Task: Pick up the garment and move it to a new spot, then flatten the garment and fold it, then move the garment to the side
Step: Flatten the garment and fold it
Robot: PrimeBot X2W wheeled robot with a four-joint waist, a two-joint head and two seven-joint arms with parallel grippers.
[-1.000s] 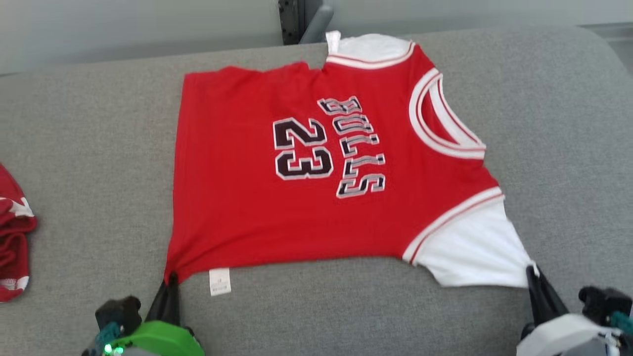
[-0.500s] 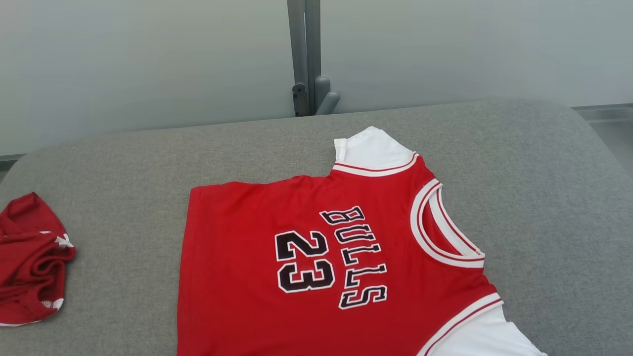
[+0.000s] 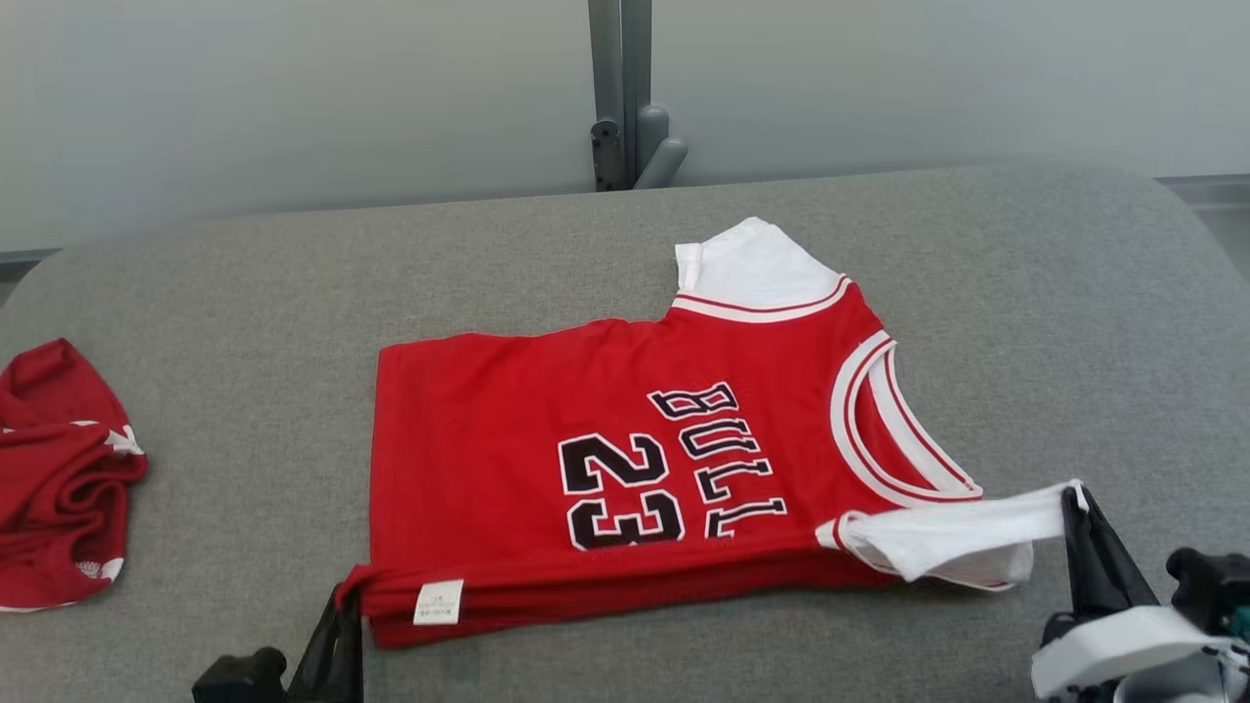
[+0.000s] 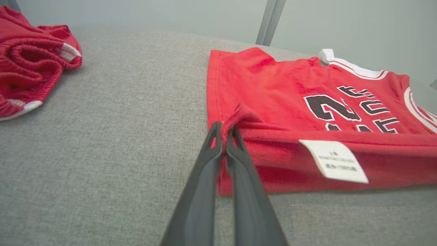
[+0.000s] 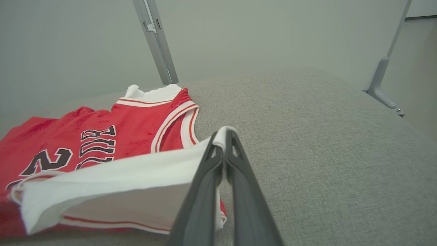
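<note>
A red jersey [image 3: 547, 430] with "BULLS 23" lettering and white sleeves lies on the grey padded table [image 3: 244, 293]. Its near edge is lifted and folding over toward the far side. My left gripper [image 3: 344, 598] is shut on the jersey's near left hem corner [image 4: 232, 118], beside a white care label [image 4: 333, 160]. My right gripper [image 3: 1074, 493] is shut on the tip of the near white sleeve [image 5: 136, 174], holding it raised above the table. The far white sleeve [image 3: 747, 264] lies flat.
A second red garment [image 3: 59, 478] is crumpled at the table's left edge. A grey post [image 3: 625, 88] stands behind the table against a pale wall. Bare grey surface stretches to the right of the jersey [image 5: 324, 136].
The head camera tilted up. Both grippers have lifted the jersey's near edge and carried it away from me, so the lower lettering is now partly covered.
</note>
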